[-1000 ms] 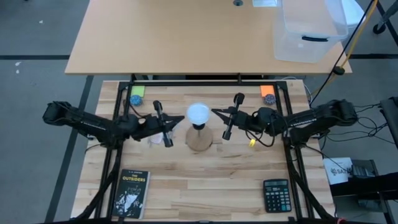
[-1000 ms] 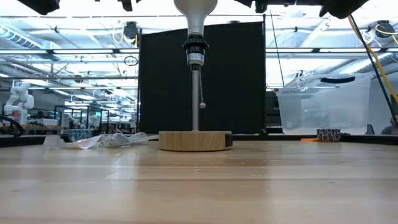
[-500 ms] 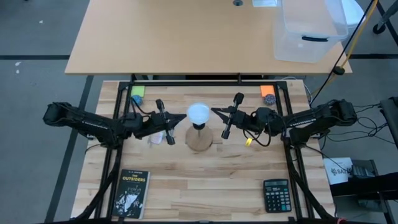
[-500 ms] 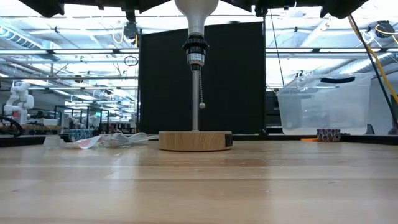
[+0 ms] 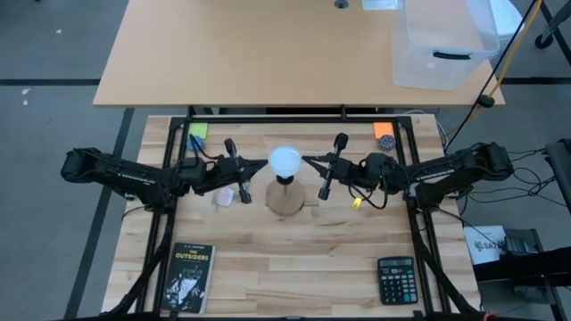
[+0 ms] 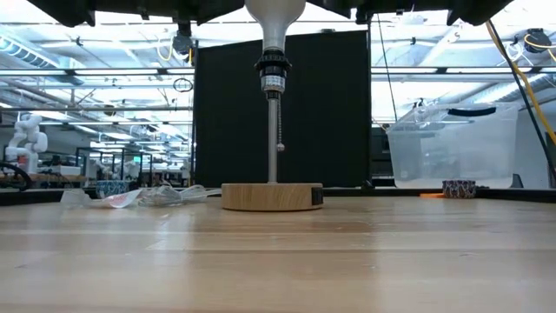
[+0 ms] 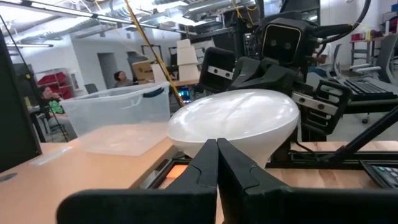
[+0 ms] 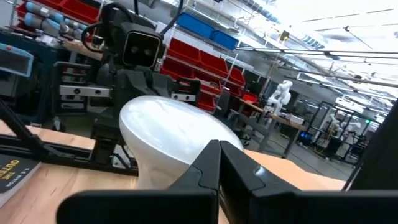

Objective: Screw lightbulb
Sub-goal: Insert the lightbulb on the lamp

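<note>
The lightbulb (image 5: 285, 162) sits upright in the black socket (image 6: 273, 71) at the top of the lamp stand, at the middle of the wooden table (image 5: 294, 267). In the low view the globe (image 6: 274, 12) narrows into the socket, a thin metal post (image 6: 273, 139) runs down to the round wooden base (image 6: 272, 196), and a pull chain (image 6: 281, 130) hangs beside the post.

The left gripper (image 5: 261, 167) is level with the bulb, just beside its left side; its jaws are clenched together on nothing, the tips forming a single point. In the left wrist view the closed fingers (image 7: 208, 168) meet directly in front of the globe (image 7: 239, 124); contact cannot be determined.

The right gripper (image 5: 309, 160) mirrors this on the bulb's right side, jaws likewise clenched and empty. In the right wrist view its closed fingers (image 8: 217, 165) point at the globe (image 8: 174, 134).

A book (image 5: 189, 276) lies at the near left of the table, a calculator (image 5: 396, 279) at the near right. A clear plastic bin (image 5: 443, 43) stands on the far desk (image 5: 259, 53).
</note>
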{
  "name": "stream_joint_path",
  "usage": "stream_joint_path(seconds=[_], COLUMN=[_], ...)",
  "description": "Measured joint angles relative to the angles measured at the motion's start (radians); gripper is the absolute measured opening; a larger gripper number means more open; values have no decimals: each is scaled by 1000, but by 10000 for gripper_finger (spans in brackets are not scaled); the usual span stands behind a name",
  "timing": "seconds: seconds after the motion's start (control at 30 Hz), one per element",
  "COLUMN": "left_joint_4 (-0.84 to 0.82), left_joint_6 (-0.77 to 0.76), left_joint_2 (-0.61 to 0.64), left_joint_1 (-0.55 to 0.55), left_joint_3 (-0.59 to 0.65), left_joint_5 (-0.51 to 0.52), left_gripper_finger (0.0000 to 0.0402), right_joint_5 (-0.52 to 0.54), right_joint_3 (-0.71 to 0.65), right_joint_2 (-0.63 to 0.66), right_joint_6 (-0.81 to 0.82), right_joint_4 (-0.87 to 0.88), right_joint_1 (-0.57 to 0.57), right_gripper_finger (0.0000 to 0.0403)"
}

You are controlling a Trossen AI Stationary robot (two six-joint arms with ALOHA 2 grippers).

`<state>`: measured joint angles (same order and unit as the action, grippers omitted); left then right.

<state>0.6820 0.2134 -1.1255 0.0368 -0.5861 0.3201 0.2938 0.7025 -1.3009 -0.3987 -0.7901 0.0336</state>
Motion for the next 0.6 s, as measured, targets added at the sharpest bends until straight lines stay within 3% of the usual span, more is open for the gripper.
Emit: stream_joint_path(seconds=[0.3,0.6], left_joint_4=[-31,-23], left_joint_6=[-17,5], left_joint_2=[-2,0], left_joint_1=[0,1], left_joint_3=[0,1], left_joint_5=[90,119], left_gripper_finger=[0,0], right_joint_5=[-75,-47], right_joint_3=[0,-2], right_joint_2=[-2,-5], right_joint_6=[-60,-115], right_joint_4=[77,131], right_joint_1=[23,62], right_gripper_finger=[0,0])
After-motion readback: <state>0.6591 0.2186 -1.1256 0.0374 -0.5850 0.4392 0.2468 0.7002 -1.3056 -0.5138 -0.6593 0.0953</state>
